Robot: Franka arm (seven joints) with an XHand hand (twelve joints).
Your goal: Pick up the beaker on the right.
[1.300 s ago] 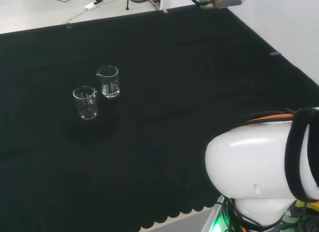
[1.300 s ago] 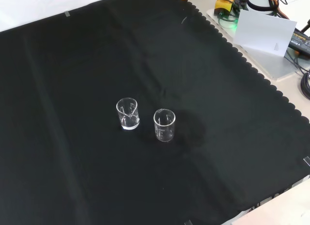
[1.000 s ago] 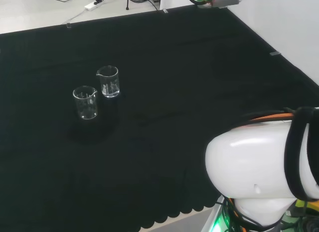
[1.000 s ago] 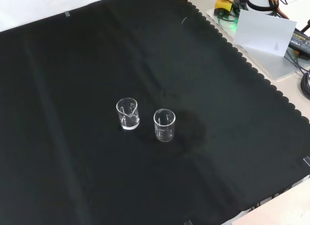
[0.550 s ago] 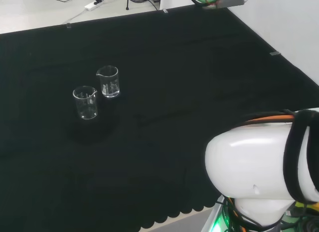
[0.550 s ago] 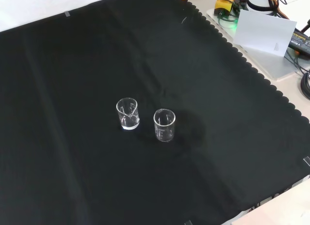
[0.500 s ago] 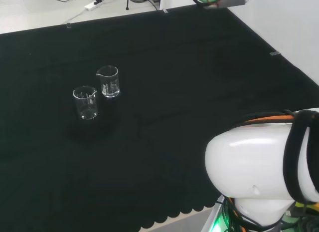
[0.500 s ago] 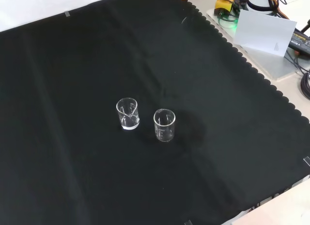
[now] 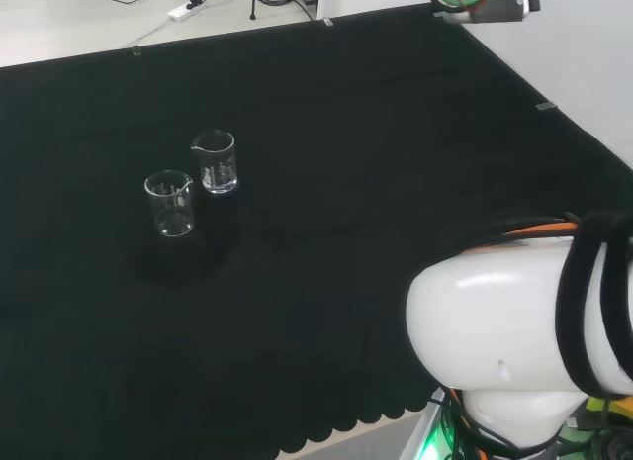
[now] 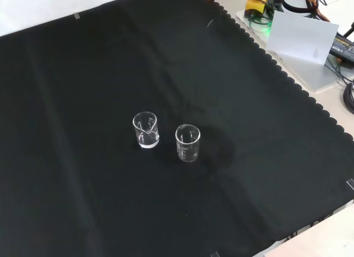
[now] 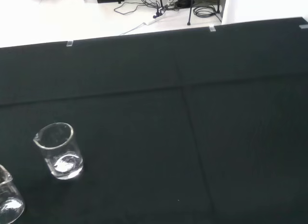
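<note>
Two clear beakers stand upright on the worktop [image 10: 265, 174], just beside one another and apart, well inside all its edges, with bare black cloth on every side. In the head view the one on the right, the right-hand beaker [image 9: 216, 162], sits a little farther toward the far edge than the other beaker [image 9: 171, 204]; in the front view this same piece is the left one of the pair [image 10: 146, 130], and in the wrist view it is the whole one [image 11: 58, 151], its neighbour cut off at the picture's corner. Nothing touches either piece.

Whether the hand is spread or closed cannot be told from these pictures.

The right-hand beaker looks empty, so I judge it light. Its wall is thin, smooth and stiff: likely slippery under the fingers and breakable if squeezed hard or knocked over. A small pouring lip breaks the rim on one side, so the rim is a poor place to pinch. The better hold, in my view, is round the straight wall at about mid-height, thumb on one side and fingers opposite. The hand should come in from the side away from the other beaker, since the gap between the two is narrow and a stray finger could tip the neighbour.
</note>
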